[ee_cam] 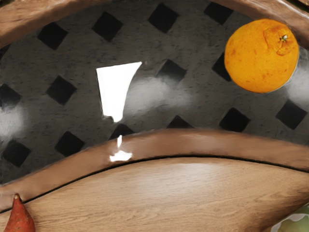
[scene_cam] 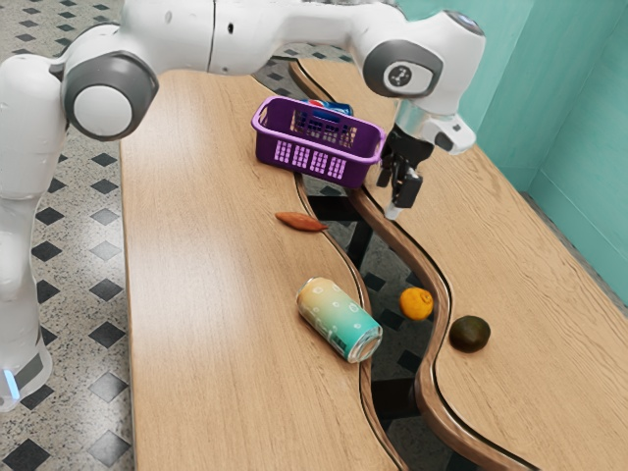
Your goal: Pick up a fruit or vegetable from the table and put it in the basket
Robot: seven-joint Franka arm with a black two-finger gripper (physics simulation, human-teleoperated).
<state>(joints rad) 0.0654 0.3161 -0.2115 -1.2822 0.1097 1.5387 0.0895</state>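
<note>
Arm (scene_cam: pixel 265 37) stretched out — wrist (scene_cam: pixel 432 74) bent, end effector (scene_cam: pixel 394 204) pointing down.

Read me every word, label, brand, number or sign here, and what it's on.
No text is readable.
Yellow-to-teal can: pale markings, too small.
Blue can behind the basket: red-and-white marking, too small.
Robot arm: dark emblem, too small.

Teal walls (scene_cam: pixel 579 128), diamond-patterned floor (scene_cam: pixel 74 226)

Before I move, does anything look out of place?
The drink can lies on its side instead of upright. Oddly, the orange sits over the see-through center strip, and a stark white patch there may be glare.
</note>
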